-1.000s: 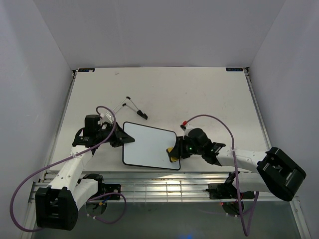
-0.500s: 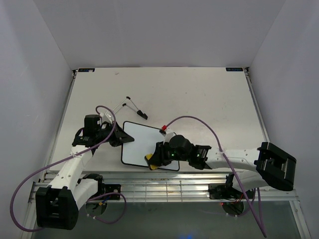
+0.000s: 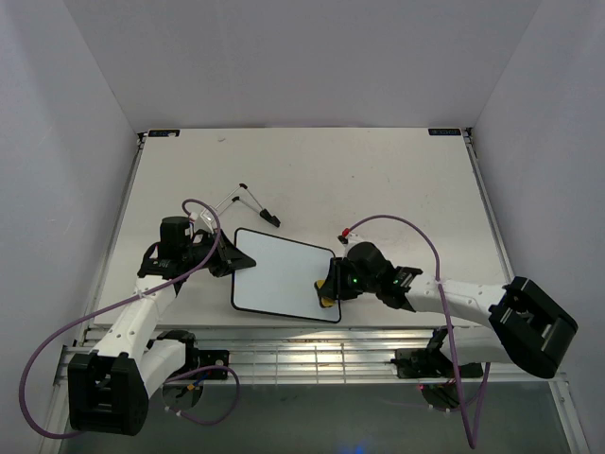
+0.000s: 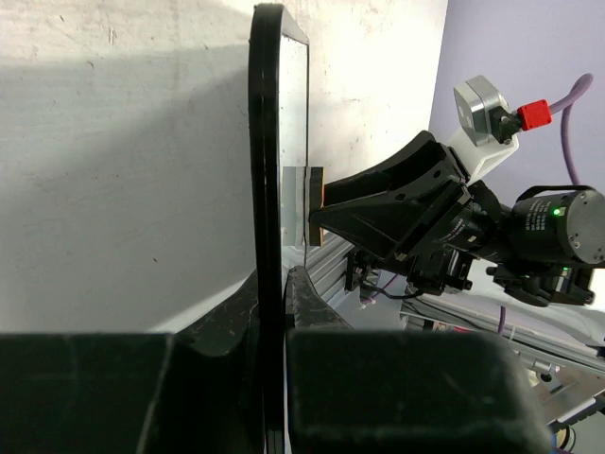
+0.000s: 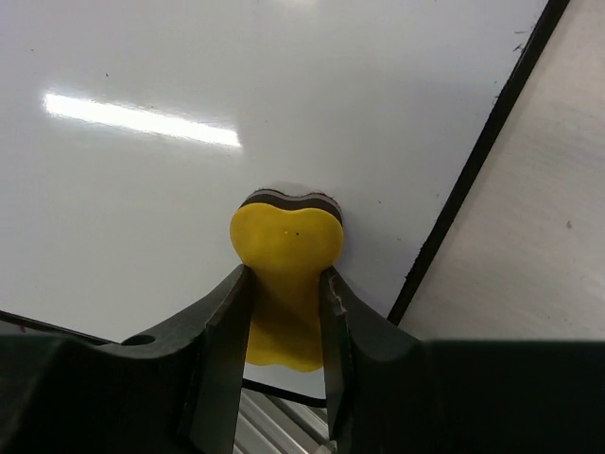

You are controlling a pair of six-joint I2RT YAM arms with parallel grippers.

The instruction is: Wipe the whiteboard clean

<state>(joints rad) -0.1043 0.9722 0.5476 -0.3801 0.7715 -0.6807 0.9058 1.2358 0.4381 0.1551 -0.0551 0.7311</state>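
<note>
Right gripper (image 3: 328, 288) clamped on yellow eraser (image 5: 284, 248), left gripper (image 3: 233, 261) pinched on whiteboard (image 3: 280, 276) edge.
I had the right fingers closed on the eraser's narrow waist, with its dark pad pressed against the board's glossy face by the right frame edge, close to the near right corner. I had the left jaws shut tight over the thin black frame on the board's left side. Whiteboard was held tilted, left side up, over the table (image 3: 397, 180) near its front edge, between both arms, face plain white.
</note>
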